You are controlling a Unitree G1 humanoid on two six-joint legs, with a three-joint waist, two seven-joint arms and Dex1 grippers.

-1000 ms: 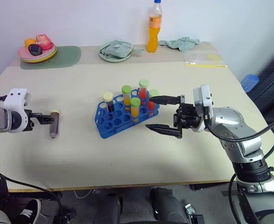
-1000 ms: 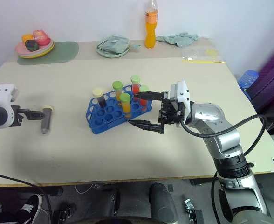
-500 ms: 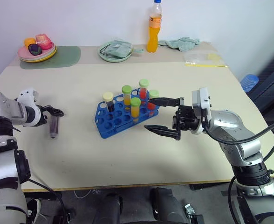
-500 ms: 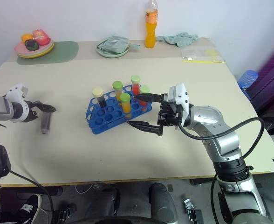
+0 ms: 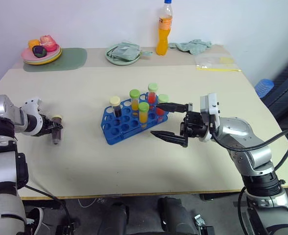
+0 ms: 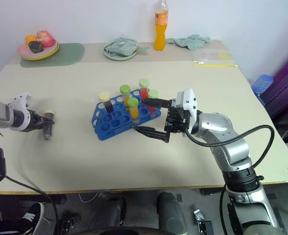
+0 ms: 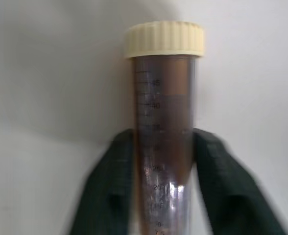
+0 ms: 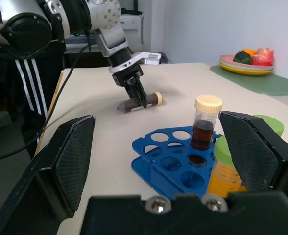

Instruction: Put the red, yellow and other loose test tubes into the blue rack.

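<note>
The blue rack (image 5: 134, 121) stands mid-table and holds several capped tubes: a cream-capped dark one (image 5: 115, 105), green-capped yellow ones (image 5: 143, 112) and green-capped red ones (image 5: 152, 93). At the left, a loose test tube (image 5: 56, 133) with a cream cap and dark brown liquid lies on the table. My left gripper (image 5: 52, 128) is shut on it; in the left wrist view both black fingers (image 7: 109, 188) press the tube's (image 7: 164, 122) sides. My right gripper (image 5: 156, 118) hovers open just right of the rack, pointing left, with nothing between its fingers (image 8: 71, 156).
Along the far edge stand a fruit plate (image 5: 41, 55) on a green mat (image 5: 68, 58), a green dish with cloth (image 5: 123, 53), an orange drink bottle (image 5: 163, 29), a green rag (image 5: 190, 45) and a plastic bag (image 5: 215, 61). Bare table (image 5: 85, 166) lies in front of the rack.
My left gripper came down over the loose tube and closed on it; it was open half a second ago. My right gripper has stayed open beside the rack.
</note>
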